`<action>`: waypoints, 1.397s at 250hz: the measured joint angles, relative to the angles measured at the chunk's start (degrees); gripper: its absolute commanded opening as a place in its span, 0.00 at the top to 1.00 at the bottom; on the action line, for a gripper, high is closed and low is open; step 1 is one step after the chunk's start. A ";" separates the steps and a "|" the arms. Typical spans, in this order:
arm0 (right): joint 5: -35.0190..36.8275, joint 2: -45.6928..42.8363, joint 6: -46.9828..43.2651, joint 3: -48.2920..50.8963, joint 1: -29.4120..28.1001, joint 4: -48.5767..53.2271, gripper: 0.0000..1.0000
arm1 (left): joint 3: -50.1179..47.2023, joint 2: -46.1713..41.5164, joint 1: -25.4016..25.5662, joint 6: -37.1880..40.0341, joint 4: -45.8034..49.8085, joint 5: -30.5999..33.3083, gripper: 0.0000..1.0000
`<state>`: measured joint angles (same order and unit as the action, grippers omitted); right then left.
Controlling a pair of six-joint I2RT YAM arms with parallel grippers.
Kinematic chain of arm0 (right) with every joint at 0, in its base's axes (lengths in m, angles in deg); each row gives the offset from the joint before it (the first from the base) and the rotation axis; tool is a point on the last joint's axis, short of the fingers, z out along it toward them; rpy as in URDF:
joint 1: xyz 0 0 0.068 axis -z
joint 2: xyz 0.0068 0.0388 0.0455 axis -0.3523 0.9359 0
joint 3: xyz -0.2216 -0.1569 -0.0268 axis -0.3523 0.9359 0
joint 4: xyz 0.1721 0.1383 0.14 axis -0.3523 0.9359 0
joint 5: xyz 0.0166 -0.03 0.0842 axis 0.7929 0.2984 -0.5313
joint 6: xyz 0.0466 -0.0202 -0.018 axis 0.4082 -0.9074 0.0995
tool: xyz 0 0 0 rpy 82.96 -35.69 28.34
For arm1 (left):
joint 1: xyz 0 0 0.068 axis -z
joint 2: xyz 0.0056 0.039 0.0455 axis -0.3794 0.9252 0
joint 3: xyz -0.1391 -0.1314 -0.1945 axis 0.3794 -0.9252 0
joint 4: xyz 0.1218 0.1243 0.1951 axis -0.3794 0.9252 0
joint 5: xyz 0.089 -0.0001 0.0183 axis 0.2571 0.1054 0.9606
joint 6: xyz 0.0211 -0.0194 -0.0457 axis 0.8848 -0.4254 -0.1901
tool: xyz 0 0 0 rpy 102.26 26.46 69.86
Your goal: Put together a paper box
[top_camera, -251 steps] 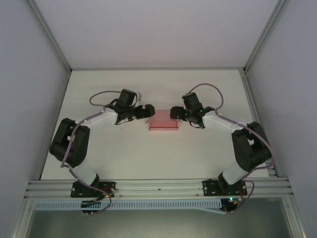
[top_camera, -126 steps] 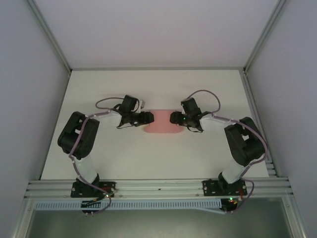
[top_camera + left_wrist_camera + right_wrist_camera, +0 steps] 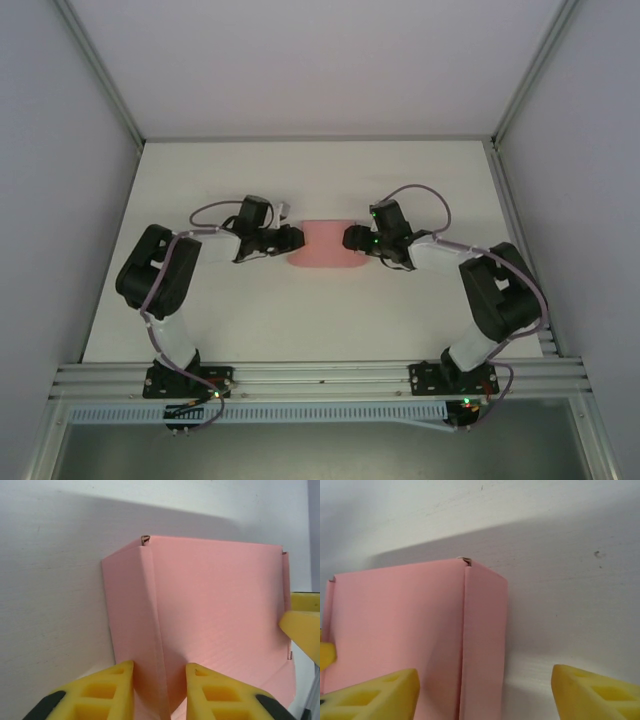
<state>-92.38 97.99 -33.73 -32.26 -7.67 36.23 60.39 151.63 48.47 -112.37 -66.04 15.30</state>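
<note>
The pink paper box (image 3: 323,245) rests open-topped in the middle of the white table, both side walls folded up. My left gripper (image 3: 297,238) is at its left end. In the left wrist view the box's floor (image 3: 215,620) stretches away, and the left gripper (image 3: 160,667) is shut on the doubled left wall, one yellow pad on each side. My right gripper (image 3: 350,238) is at the right end. In the right wrist view the box (image 3: 395,625) lies under the open right gripper (image 3: 485,677), whose jaws straddle the right wall well apart from it.
The white table (image 3: 250,310) is bounded by grey enclosure walls left, right and behind. An aluminium rail (image 3: 320,378) carries both arm bases at the near edge. The right gripper's yellow fingertip (image 3: 302,625) shows past the box's far wall in the left wrist view.
Both grippers have come down and in against the box's ends. The left jaws have closed onto the left wall. The right jaws narrowed, then spread again.
</note>
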 measured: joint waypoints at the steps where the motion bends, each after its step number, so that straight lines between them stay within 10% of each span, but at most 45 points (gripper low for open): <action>1: -0.07 -0.11 0.02 0.00 0.00 0.09 0.22 | -0.11 0.00 -0.04 -0.07 -0.20 -0.13 0.83; 178: -17.18 0.22 8.61 1.16 2.82 -5.81 0.20 | -12.70 3.56 -5.27 -11.78 -28.63 -14.56 0.84; 270: -20.92 1.57 12.74 3.39 2.95 -11.87 0.53 | -13.44 3.78 -5.46 -13.03 -30.23 -15.26 0.75; 350: -21.14 -0.35 14.58 5.25 3.17 -13.66 0.58 | -11.39 1.40 -5.35 -9.18 -24.74 -14.14 0.28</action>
<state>-113.52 97.64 -19.15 -27.01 -4.50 22.56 49.00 153.02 43.12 -121.55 -90.79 1.16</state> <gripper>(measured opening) 0.430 0.605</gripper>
